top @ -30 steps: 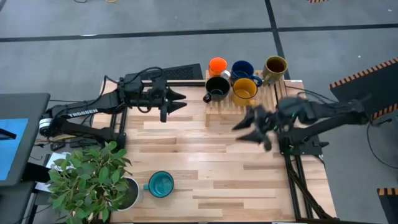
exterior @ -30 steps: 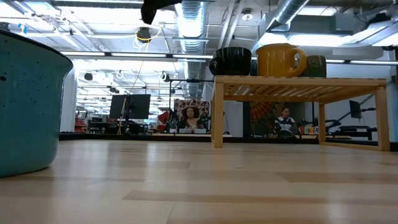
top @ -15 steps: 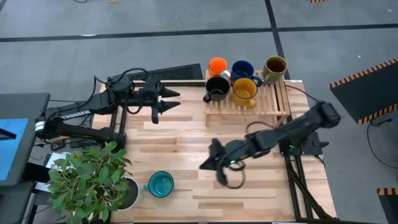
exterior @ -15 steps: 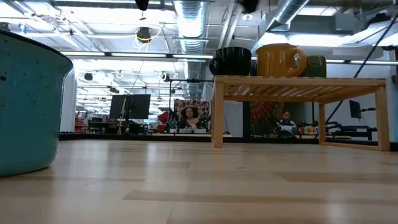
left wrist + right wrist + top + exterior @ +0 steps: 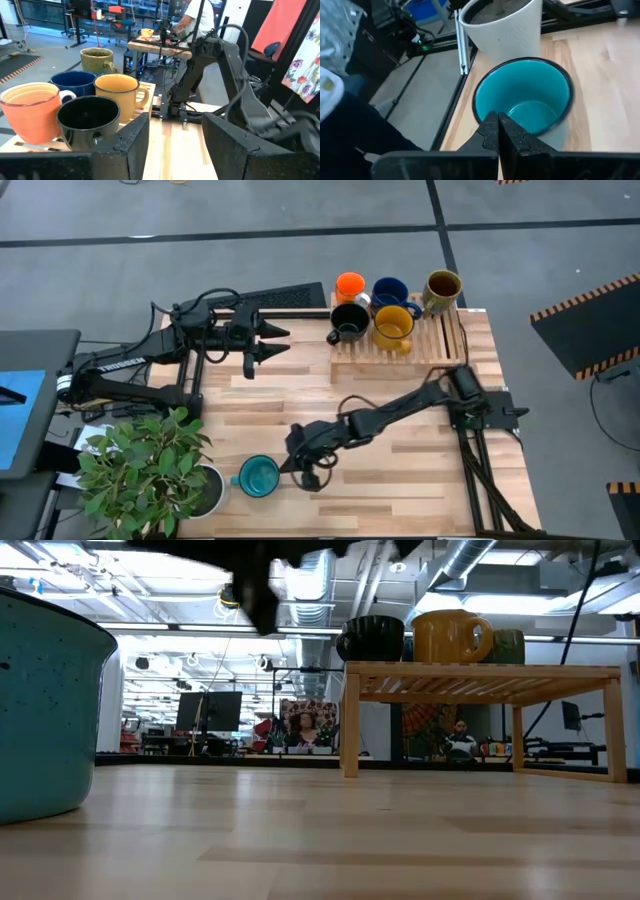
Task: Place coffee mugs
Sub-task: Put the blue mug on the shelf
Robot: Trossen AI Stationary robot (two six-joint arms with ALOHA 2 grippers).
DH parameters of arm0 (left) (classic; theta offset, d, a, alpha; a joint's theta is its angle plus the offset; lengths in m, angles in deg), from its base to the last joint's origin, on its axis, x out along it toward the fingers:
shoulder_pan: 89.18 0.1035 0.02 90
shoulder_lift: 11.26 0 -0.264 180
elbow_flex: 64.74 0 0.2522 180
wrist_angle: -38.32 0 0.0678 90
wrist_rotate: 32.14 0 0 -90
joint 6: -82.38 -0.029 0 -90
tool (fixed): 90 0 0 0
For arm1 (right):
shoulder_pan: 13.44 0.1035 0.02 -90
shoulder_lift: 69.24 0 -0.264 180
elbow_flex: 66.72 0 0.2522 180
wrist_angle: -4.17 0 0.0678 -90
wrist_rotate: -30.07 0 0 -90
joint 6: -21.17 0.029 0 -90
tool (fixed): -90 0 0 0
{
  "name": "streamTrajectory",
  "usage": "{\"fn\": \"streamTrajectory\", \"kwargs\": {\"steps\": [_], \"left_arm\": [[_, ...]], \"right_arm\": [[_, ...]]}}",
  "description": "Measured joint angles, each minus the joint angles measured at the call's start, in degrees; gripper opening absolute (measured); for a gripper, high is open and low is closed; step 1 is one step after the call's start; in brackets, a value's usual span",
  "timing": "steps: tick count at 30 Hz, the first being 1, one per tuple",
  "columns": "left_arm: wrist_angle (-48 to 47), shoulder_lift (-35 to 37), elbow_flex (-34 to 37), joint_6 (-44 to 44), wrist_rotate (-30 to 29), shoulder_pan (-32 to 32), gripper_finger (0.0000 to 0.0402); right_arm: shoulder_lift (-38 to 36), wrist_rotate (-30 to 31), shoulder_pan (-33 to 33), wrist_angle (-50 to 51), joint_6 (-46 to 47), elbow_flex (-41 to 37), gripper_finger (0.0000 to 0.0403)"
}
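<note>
We have the right end effector (image 5: 300, 467) stretched far across the tabletop (image 5: 400, 460) toward the teal mug (image 5: 259, 476), which stands alone near the front edge, just beside the white plant pot (image 5: 205, 492). In the right wrist view the two fingers (image 5: 490, 131) are pressed together with no gap and nothing between them, poised at the near rim of the teal mug (image 5: 522, 97). We read this as the approach: the fingers will have to spread before one can slip inside the rim and pinch the wall. The mug sits upright with its mouth up, which leaves the rim free for that kind of grip; its handle points toward the pot in the high view, away from the arm.

The other five mugs are already on the slatted wooden rack (image 5: 440, 345) at the far side: the black mug (image 5: 349, 320) and yellow mug (image 5: 393, 326) in front, the orange mug (image 5: 350, 285), blue mug (image 5: 389, 291) and olive mug (image 5: 442, 286) behind. So we judge the task nearly done, with only the teal one left to carry over.

The left end effector (image 5: 272, 343) waits above the tabletop just beside the rack, its fingers partly open and holding nothing, kept out of the right arm's path.
</note>
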Motion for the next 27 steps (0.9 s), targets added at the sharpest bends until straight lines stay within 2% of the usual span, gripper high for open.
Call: {"fn": "streamTrajectory", "kwargs": {"steps": [10, 16, 27], "left_arm": [[0.0, 0.0, 0.0, 2.7, 0.0, 0.0, 0.0167], [0.0, 0.0, 0.0, 3.1, 0.0, -0.2, 0.0167], [0.2, 0.0, 0.0, 3.2, -0.1, -0.2, 0.0167]], "right_arm": [[10.4, -1.4, -0.6, 3.5, -1.5, 12.5, 0.0019], [10.9, -1.0, -0.9, 15.3, -1.5, 15.5, 0.0019], [9.2, 0.7, -1.5, 25.5, -2.1, 16.0, 0.0019]]}}
